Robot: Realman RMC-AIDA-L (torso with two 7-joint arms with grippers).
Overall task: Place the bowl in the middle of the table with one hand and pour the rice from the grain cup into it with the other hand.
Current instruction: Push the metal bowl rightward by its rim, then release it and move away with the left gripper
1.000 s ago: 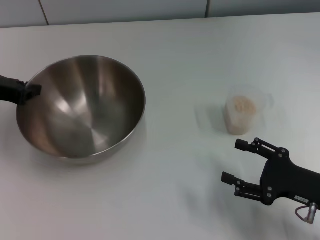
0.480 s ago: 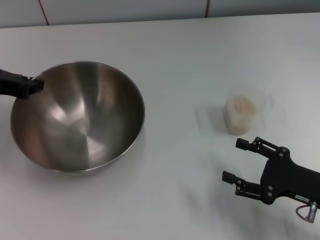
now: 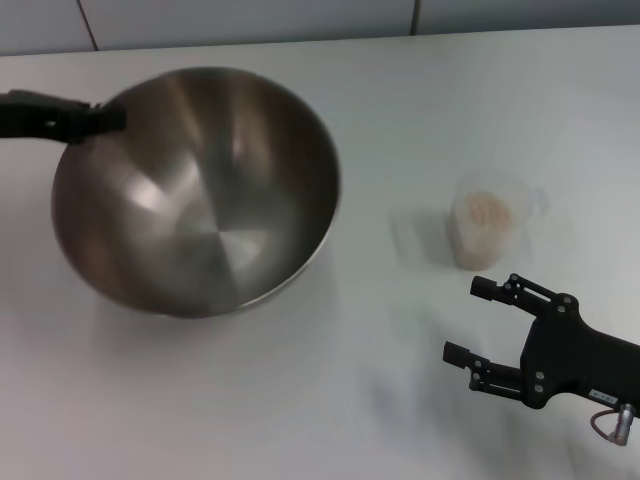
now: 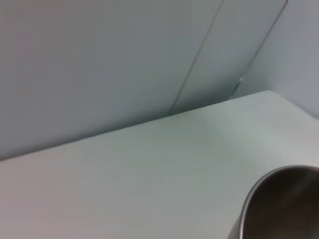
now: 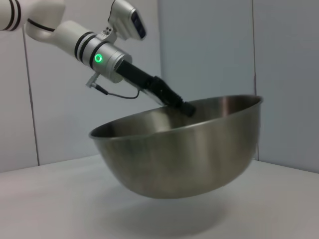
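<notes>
white worktop (image 3: 300, 400) fills the frame. left tool (image 3: 95, 118) clamps the rim of the bowl (image 3: 200, 200), upper left, lifted off the surface (tilted). cup (image 3: 483, 228) of rice (image 3: 487, 210) stands centre right; right tool (image 3: 480, 322) hovers below it, spread, grasping nothing.

Steel mixing bowl (image 3: 195, 195) held off worktop (image 3: 330, 400) by left end effector (image 3: 100, 118) on far-left rim, tilted; gap shows under it in right wrist view. Bare worktop between bowl and grain cup (image 3: 483, 230). Right end effector (image 3: 478, 322), fingers spread, near side of cup, apart from it. Wall (image 3: 250, 20) bounds far edge.
</notes>
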